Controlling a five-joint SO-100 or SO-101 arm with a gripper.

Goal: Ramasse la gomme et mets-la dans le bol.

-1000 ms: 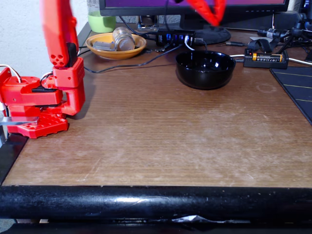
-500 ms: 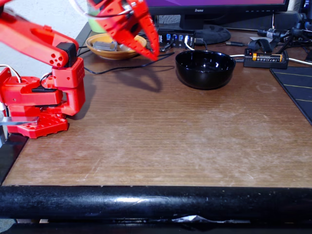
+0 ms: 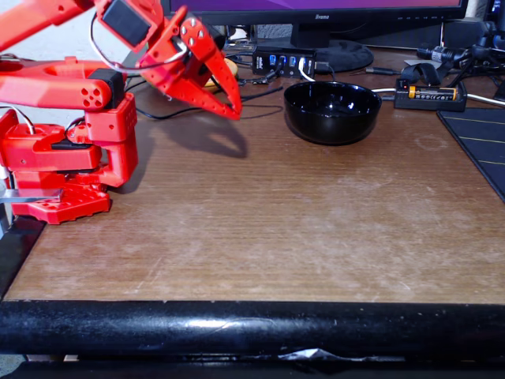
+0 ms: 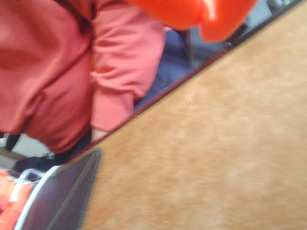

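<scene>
Gomme: nothing I can identify as it appears on the wooden table (image 3: pixel 300 221) in the fixed view, and the black bowl (image 3: pixel 332 112) looks glossy inside with only reflections, so I cannot tell where the eraser lies. That bowl stands at the far side, right of the red gripper (image 3: pixel 234 110), well apart from it. The gripper hangs above the far left of the table, fingers together at the tips, with nothing visible between them. Its body partly hides an orange dish (image 3: pixel 230 65). The wrist view is blurred: a person's red sleeve (image 4: pixel 120 67) beyond the table edge.
</scene>
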